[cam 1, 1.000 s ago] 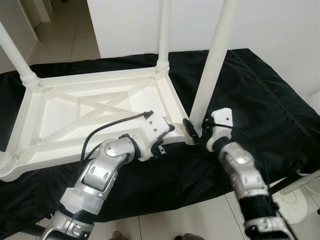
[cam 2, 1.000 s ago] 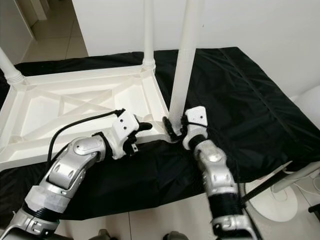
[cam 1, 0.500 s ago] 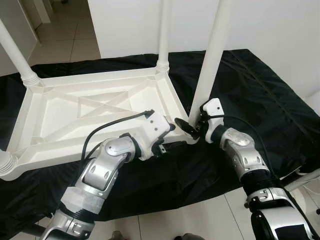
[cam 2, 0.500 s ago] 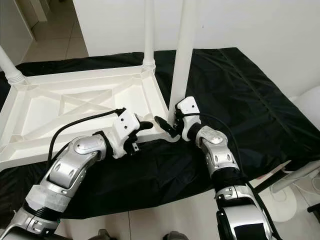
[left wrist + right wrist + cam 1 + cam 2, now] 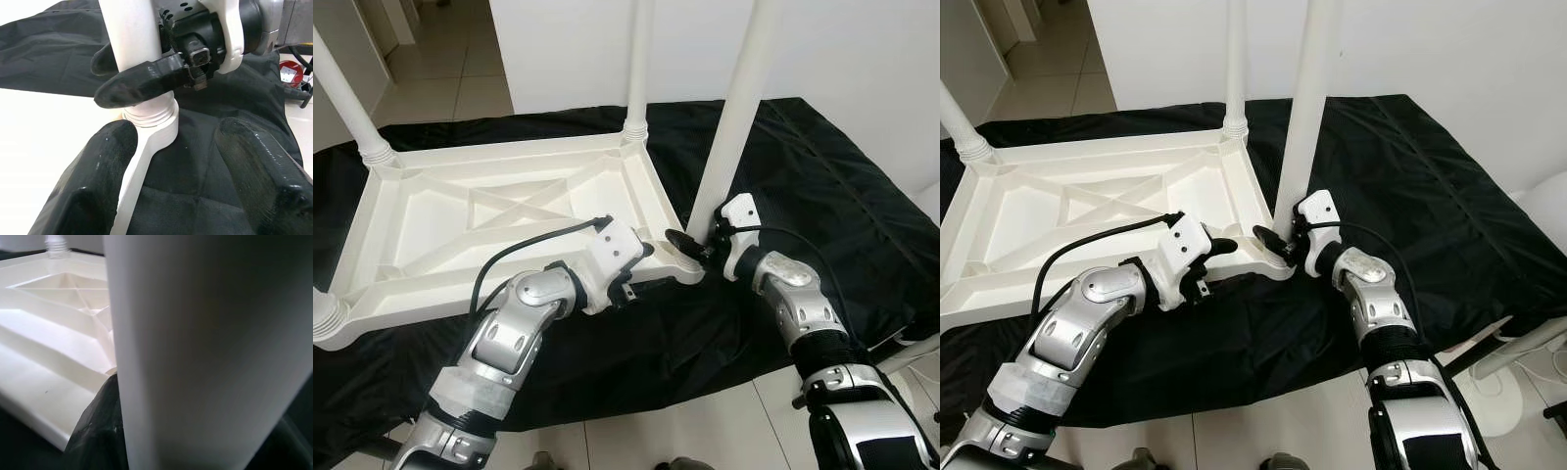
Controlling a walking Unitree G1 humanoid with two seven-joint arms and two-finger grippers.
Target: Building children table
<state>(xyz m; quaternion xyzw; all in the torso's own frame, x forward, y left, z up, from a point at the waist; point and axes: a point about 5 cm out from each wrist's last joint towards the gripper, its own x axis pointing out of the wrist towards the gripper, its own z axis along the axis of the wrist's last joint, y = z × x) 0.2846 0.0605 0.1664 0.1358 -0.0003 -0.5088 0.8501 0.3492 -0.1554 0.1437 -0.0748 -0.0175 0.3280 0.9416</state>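
A white children's table [image 5: 499,220] lies upside down on a black cloth [image 5: 803,186]. Two legs stand at its far corners [image 5: 634,69] [image 5: 347,108]. A third white leg [image 5: 736,127] rises from the near right corner socket [image 5: 151,117]. My right gripper [image 5: 690,245] is shut on the base of this leg, one finger [image 5: 142,83] in front and one behind; the leg [image 5: 205,342] fills the space between its fingers. My left gripper [image 5: 641,259] is at the table's near rim beside that corner, open, its fingers [image 5: 105,161] straddling the corner lug.
The black cloth hangs over the front edge above a tiled floor [image 5: 685,431]. A white wall [image 5: 862,59] stands behind. A white round stand base [image 5: 901,397] sits on the floor at right. The near left corner socket [image 5: 325,321] has a leg too, cut off by the picture's edge.
My right wrist has swung from the near side of the leg's base round to its right side, still gripping the leg. The left arm has held still.
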